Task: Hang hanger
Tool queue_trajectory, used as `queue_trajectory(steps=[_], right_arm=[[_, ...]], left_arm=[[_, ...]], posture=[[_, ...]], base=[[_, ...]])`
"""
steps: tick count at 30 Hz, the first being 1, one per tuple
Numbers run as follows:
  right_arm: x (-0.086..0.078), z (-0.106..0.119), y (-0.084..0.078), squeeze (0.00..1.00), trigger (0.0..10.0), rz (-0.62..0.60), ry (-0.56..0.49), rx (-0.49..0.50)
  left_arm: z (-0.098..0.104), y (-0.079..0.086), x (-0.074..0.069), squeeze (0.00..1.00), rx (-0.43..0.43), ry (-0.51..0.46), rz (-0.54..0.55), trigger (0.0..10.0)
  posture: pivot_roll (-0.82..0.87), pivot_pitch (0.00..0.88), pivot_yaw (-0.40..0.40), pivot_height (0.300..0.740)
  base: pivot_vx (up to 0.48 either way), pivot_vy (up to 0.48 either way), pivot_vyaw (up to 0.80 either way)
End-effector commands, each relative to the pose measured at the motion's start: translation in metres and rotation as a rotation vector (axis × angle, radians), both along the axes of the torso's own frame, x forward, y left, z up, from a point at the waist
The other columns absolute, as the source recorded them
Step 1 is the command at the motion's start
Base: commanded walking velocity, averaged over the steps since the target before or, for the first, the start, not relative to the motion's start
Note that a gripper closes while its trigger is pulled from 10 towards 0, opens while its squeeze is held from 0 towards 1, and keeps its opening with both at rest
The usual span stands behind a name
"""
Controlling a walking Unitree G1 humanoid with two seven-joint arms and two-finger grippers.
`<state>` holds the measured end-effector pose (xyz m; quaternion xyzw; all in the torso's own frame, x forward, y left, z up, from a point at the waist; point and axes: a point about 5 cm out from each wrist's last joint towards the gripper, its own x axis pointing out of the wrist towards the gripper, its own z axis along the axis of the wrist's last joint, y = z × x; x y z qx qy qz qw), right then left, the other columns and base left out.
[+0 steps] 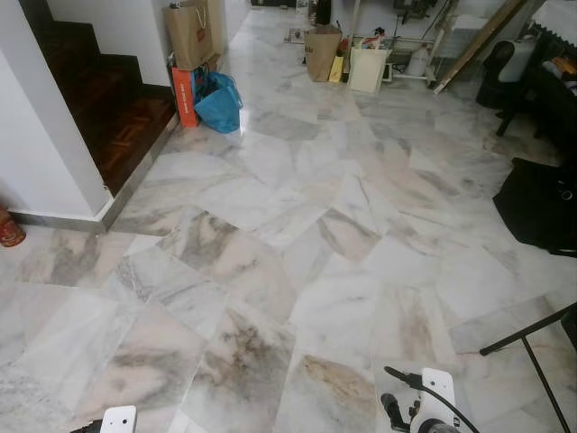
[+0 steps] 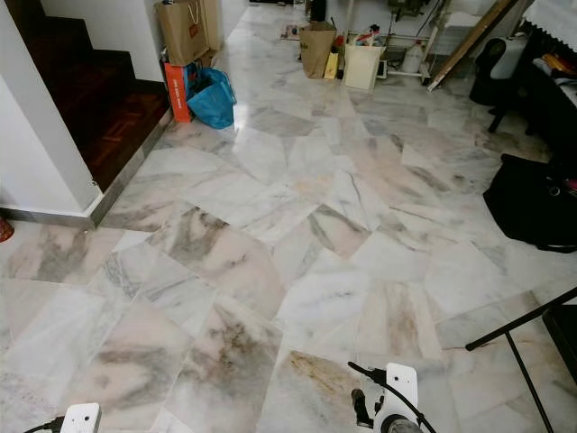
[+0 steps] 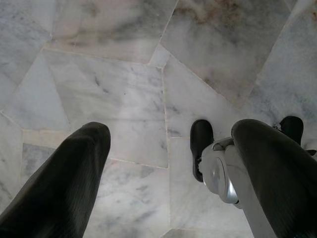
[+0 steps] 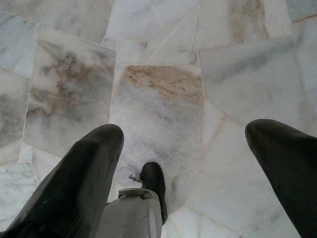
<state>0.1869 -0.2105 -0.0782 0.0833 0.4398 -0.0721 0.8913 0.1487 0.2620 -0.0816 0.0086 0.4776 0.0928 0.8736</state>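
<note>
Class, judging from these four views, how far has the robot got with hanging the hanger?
Nothing looks done. Both grippers, the left gripper and right gripper, hang open and empty above the marble floor. No hanger or rail can be made out among the bags ahead. Finding, grasping and hanging all remain.

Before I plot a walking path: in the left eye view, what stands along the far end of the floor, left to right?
Brown paper bag → orange box → blue bag → second brown paper bag → white bin → black chair.
</note>
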Motion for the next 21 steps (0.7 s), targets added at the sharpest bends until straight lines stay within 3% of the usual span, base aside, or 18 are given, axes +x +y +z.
queue_trajectory(steps=[1, 10, 21], right_arm=[[0.0018, 0.0016, -0.0026, 0.0, 10.0, -0.003, -0.009, -0.016], [0.0022, 0.0017, -0.0049, 0.0, 10.0, 0.002, 0.012, -0.061], [0.0015, 0.0015, -0.0061, 0.0, 10.0, 0.012, 0.022, -0.066]], left_arm=[[0.0002, 0.0024, -0.0012, 0.0, 0.006, 0.006, 0.0, 10.0], [0.0002, 0.0017, -0.0002, 0.0, 0.02, 0.032, -0.058, 10.0], [-0.0004, -0.0003, -0.0005, 0.0, -0.005, 0.024, -0.044, 10.0]], posture=[[-0.07, 0.0, -0.052, 0.74], [-0.07, 0.0, -0.053, 0.74], [-0.06, 0.0, -0.06, 0.74]], base=[[0.0, 0.0, -0.49], [0.0, 0.0, -0.77], [0.0, 0.0, -0.79]])
